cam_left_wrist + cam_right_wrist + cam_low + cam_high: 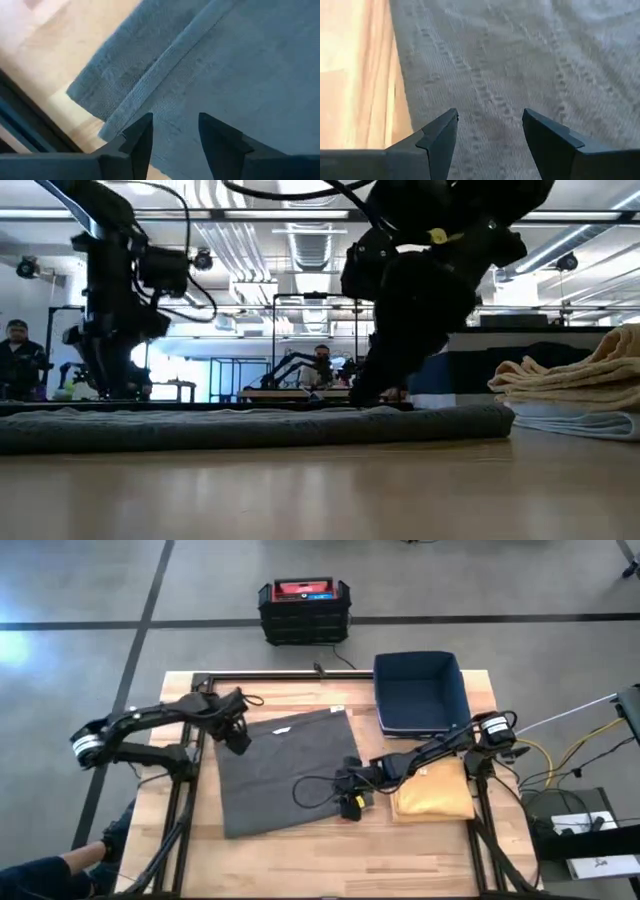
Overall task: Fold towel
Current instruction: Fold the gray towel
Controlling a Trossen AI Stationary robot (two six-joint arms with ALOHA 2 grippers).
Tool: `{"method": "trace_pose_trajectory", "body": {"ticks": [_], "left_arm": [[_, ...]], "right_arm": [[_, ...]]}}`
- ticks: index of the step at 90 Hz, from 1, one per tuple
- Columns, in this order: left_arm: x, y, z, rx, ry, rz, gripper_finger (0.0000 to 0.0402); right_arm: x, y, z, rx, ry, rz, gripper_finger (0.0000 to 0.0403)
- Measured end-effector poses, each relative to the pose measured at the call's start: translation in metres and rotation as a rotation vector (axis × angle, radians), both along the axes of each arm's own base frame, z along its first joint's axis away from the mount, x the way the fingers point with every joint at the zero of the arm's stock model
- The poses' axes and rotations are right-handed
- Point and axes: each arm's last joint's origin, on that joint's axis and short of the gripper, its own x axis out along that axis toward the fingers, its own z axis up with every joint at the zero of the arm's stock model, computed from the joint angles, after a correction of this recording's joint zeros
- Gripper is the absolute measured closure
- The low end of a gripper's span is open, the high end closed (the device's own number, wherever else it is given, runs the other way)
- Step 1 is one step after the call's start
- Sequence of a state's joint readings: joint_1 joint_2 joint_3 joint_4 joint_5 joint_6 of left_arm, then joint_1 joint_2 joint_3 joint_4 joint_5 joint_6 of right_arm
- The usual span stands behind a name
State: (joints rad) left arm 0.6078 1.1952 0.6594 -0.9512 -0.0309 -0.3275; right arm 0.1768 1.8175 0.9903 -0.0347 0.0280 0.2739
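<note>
A dark grey towel (285, 770) lies spread flat on the wooden table (300, 840). My left gripper (237, 740) is open, low over the towel's far left corner. In its wrist view the fingers (175, 132) stand just inside the hemmed edge (150, 75). My right gripper (350, 792) is open and low over the towel's right edge near the near right corner. Its wrist view shows the fingers (490, 127) over the cloth (520, 60), with bare wood beside the edge. In the low view the towel (250, 425) lies as a flat band. My left gripper points down at the towel's far left corner (165, 115) with its fingers apart; I cannot tell whether the tips touch the cloth. My right gripper slants down over the towel beside its right edge (415, 125); I cannot tell whether it touches either.
A dark blue bin (420, 690) stands at the far right of the table. A stack of folded tan towels (432, 795) lies at the right, close to my right arm. A black and red crate (303, 610) sits on the floor beyond the table. People show in the room behind.
</note>
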Motion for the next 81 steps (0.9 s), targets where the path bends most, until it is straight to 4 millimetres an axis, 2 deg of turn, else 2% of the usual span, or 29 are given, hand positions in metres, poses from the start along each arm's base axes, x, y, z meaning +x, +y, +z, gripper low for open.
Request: {"method": "trace_pose_trajectory", "body": {"ticks": [18, 54, 63, 76, 81], "left_arm": [[0.017, 0.017, -0.01, 0.074, 0.107, -0.039, 0.0283], [0.028, 0.024, -0.036, -0.023, 0.184, -0.072, 0.0288], [0.028, 0.024, -0.035, -0.023, 0.18, -0.072, 0.0313], [0.025, 0.022, -0.027, 0.002, 0.151, -0.07, 0.0382], [0.024, 0.022, -0.022, 0.016, 0.138, -0.067, 0.0394]], "right_arm": [[0.0, 0.0, 0.0, -0.006, 0.002, 0.007, 0.0185], [0.0, 0.0, -0.001, -0.013, -0.012, 0.02, 0.0184], [0.0, 0.0, -0.001, -0.013, -0.013, 0.02, 0.0191], [0.0, 0.0, -0.001, -0.013, -0.013, 0.019, 0.02], [0.0, 0.0, -0.001, -0.013, -0.012, 0.019, 0.0203]]}}
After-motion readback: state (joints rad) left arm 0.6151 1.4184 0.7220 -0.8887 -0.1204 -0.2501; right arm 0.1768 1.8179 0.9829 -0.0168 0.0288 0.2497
